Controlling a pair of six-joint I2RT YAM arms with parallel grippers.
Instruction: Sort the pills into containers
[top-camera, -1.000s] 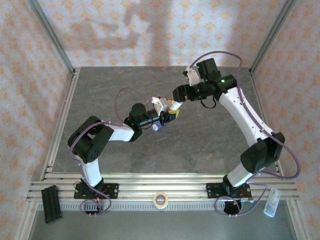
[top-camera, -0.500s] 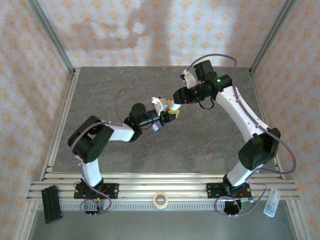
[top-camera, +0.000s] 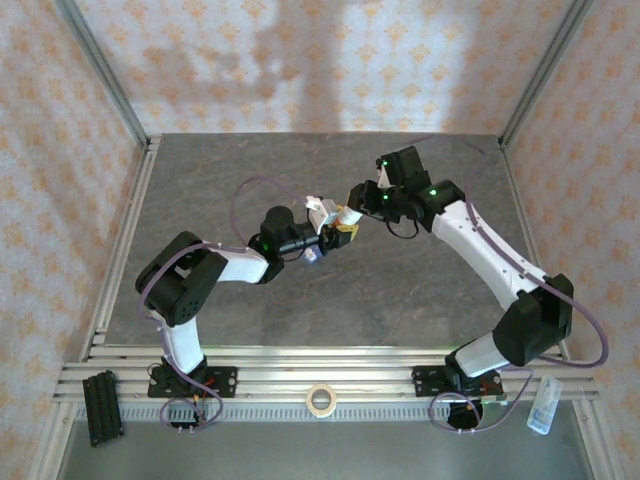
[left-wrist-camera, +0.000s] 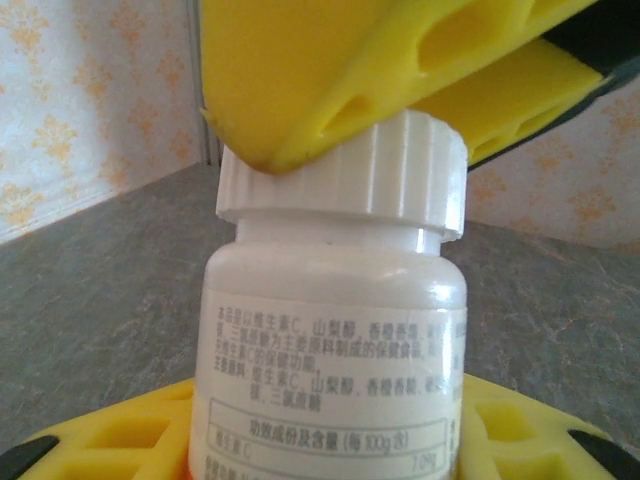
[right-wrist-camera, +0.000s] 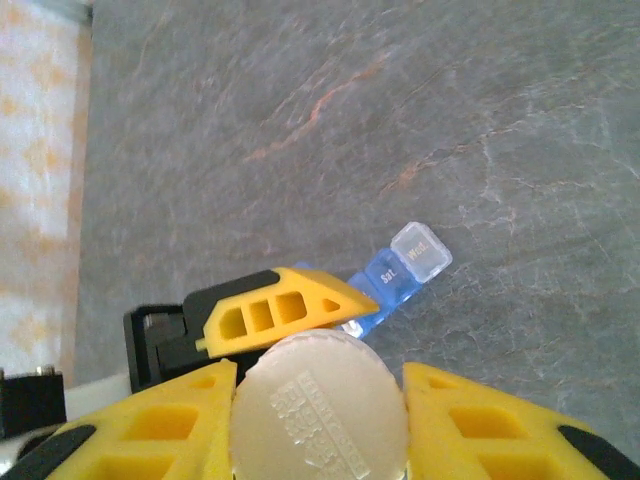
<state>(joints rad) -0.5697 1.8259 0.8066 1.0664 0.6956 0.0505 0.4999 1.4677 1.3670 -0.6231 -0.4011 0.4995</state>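
Note:
The white pill bottle (left-wrist-camera: 335, 340) stands upright between the yellow fingers of my left gripper (left-wrist-camera: 330, 435), which is shut on its body. My right gripper (right-wrist-camera: 320, 405) reaches from above and is shut on the bottle's ribbed white cap (right-wrist-camera: 320, 400); its yellow fingers (left-wrist-camera: 400, 60) press on the cap in the left wrist view. Both grippers meet mid-table (top-camera: 345, 215). The containers (right-wrist-camera: 395, 272), a blue strip with one clear end marked "Sat" and "Wed", lie on the table below, partly hidden behind a left finger (right-wrist-camera: 270, 305). No pills show.
The grey stone-patterned table (top-camera: 400, 290) has metal rails at its near edge. A tape roll (top-camera: 320, 400), a black block (top-camera: 102, 405) and a clear bottle (top-camera: 541, 405) sit on the front rails. Patterned walls enclose three sides.
The right arm has swung its wrist and forearm round and lowered a little over the bottle, its gripper staying at the cap. The left arm has held still with the bottle.

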